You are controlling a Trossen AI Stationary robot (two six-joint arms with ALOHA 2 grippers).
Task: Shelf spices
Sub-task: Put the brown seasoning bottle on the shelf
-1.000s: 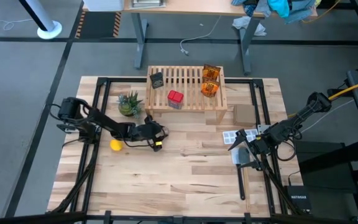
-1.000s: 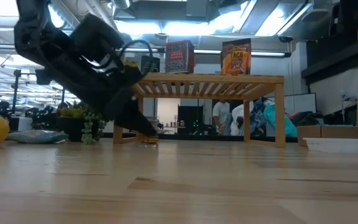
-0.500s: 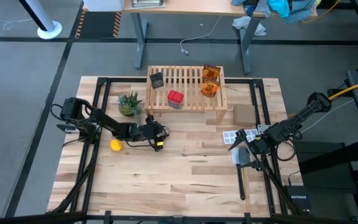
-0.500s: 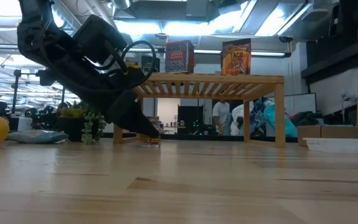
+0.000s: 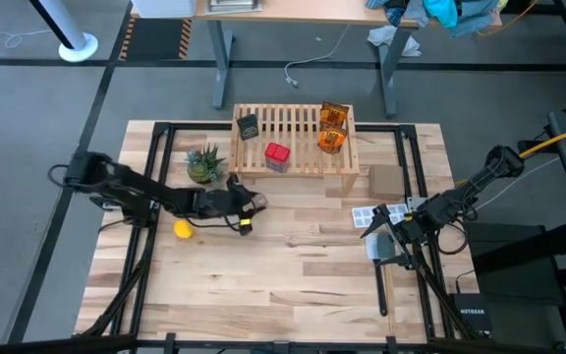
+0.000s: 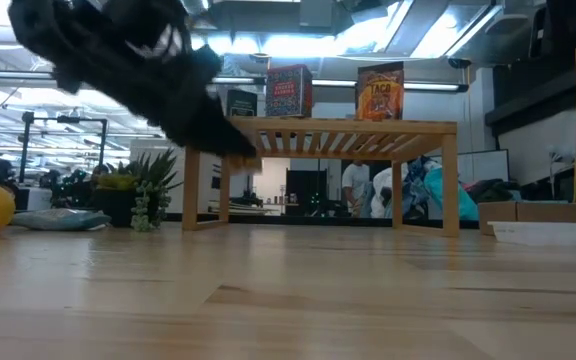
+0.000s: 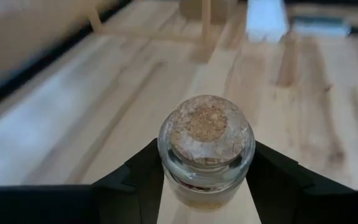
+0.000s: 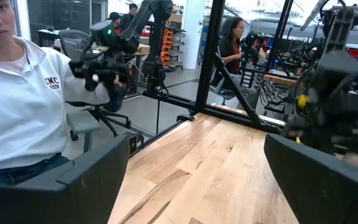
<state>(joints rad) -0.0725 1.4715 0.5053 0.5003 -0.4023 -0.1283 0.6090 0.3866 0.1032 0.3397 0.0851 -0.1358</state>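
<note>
The tiny clear jar (image 7: 205, 149) has a cork stopper and yellow contents. My left gripper (image 7: 207, 190) is shut on it, above the table in front of the shelf's left leg (image 5: 245, 211), at about shelf-top height in the low view (image 6: 230, 148). The light-wood shelf (image 5: 293, 138) carries a dark grey box (image 5: 249, 127), a red tin (image 5: 277, 154) and two orange packets (image 5: 333, 128) on its slats. My right gripper (image 5: 373, 222) waits open near the table's right edge. My left gripper pinches the jar's glass body (image 7: 207, 177) just below the cork, between its two fingers (image 7: 138, 183), one on each side. The fingers slant down from the table's left. The jar is lifted clear of the table, cork end up toward the wrist.
A green potted plant (image 5: 204, 163) stands left of the shelf. A yellow round toy (image 5: 182, 229) lies by the left arm. A white ice-cube tray (image 5: 364, 214) and a cardboard box (image 5: 386, 179) sit right of the shelf. A person in white sits beyond the table (image 8: 23, 106).
My left gripper has risen from the tabletop to about shelf-top height, carrying the jar, which stood on the table a second ago and now hangs clear. The left arm's rear part has swung toward the table's left edge.
</note>
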